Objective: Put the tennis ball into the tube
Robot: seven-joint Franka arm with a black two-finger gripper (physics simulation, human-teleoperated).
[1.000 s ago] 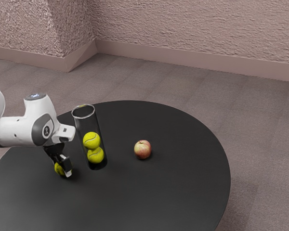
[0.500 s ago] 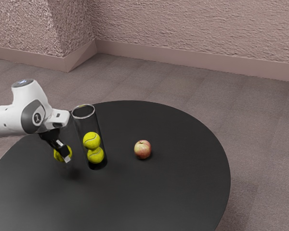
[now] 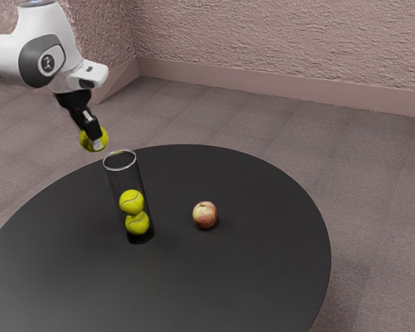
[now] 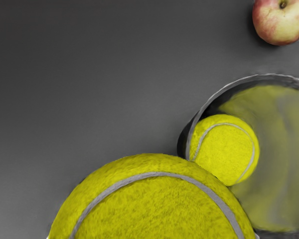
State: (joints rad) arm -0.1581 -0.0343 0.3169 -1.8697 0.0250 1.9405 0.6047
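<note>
In the exterior view my gripper [image 3: 94, 140] is shut on a tennis ball [image 3: 88, 141], held in the air just off the upper left of the tube's rim. The clear tube [image 3: 120, 160] stands upright on the table, open at its top, with two tennis balls [image 3: 132, 202] stacked inside. The wrist view has the held tennis ball [image 4: 154, 204] large at its lower edge. Beside it are the tube's rim [image 4: 217, 93] and a ball [image 4: 224, 149] within the tube.
A red and yellow apple [image 3: 205, 215] rests on the round black table [image 3: 235, 277], on the side of the tube toward the exterior view's right. The apple [image 4: 280, 21] is also in the wrist view, past the tube.
My hand has risen from near the tabletop to about the height of the tube's rim or above, carrying the ball up with it. The tube, its two balls and the apple have stayed put.
</note>
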